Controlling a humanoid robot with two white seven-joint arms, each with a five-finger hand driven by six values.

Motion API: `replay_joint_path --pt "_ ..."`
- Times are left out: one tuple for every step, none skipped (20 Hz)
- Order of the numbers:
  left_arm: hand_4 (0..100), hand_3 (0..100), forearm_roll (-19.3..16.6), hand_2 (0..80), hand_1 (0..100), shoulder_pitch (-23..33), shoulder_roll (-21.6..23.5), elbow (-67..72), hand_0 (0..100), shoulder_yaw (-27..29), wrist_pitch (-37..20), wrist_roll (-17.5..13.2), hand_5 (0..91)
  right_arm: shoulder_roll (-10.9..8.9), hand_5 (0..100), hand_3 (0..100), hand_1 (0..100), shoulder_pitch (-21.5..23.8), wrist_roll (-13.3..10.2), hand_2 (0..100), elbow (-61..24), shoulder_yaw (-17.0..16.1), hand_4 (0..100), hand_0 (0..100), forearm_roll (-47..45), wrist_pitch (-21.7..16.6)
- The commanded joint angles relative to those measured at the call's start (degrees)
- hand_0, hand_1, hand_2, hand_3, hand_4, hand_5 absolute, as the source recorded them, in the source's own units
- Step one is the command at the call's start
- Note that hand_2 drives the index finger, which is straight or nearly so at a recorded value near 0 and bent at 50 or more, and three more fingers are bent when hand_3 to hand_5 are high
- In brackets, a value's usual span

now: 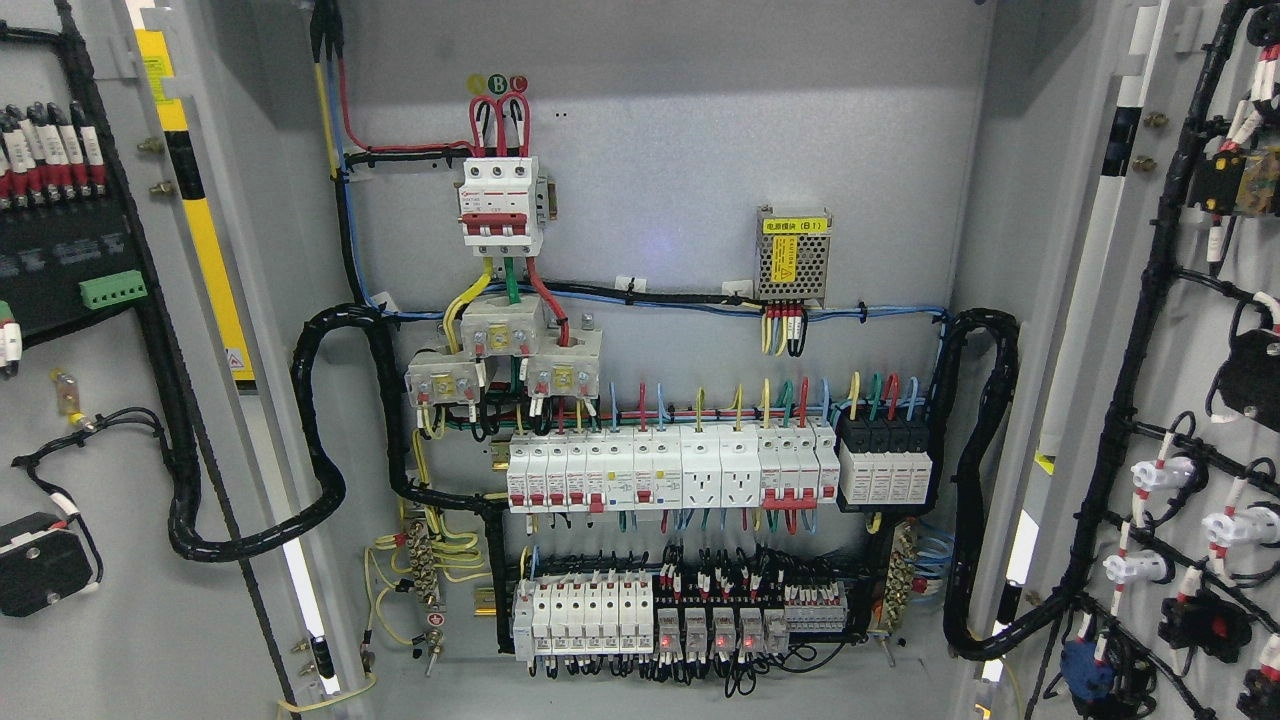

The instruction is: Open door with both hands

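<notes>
The grey electrical cabinet stands with both doors swung wide. The left door (110, 600) fills the left edge, its inner face showing wired terminals and a black cable loom. The right door (1225, 420) fills the right edge, its inner face carrying switches and bundled wires. Between them the back panel (650, 150) is exposed, with a red-and-white main breaker (500, 205), two rows of white breakers (660, 470) and a small power supply (792, 255). Neither of my hands nor arms shows anywhere in the head view.
Thick black cable looms (320, 440) curve from each door hinge into the cabinet. A yellow and black strip (205, 230) runs down the left door frame. Relays with red lights (710, 630) sit along the bottom rail.
</notes>
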Motion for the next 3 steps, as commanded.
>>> replay_joint_path --pt "0 0 -0.07 0.0 13 0.00 -0.15 1.08 31 -2.43 0.02 -0.23 0.0 0.41 0 0 6 -0.13 -0.18 0 2.30 -0.05 0 21 0.73 0.06" --pt "0 0 -0.07 0.0 13 -0.09 -0.06 1.08 31 -2.43 0.02 -0.23 0.0 0.41 0 0 6 -0.48 -0.09 0 2.30 -0.13 0 21 0.73 0.06" --pt "0 0 -0.07 0.0 13 0.00 0.03 1.08 31 -2.43 0.02 -0.31 0.0 0.41 0 0 6 -0.66 -0.18 0 2.39 -0.22 0 21 0.73 0.15"
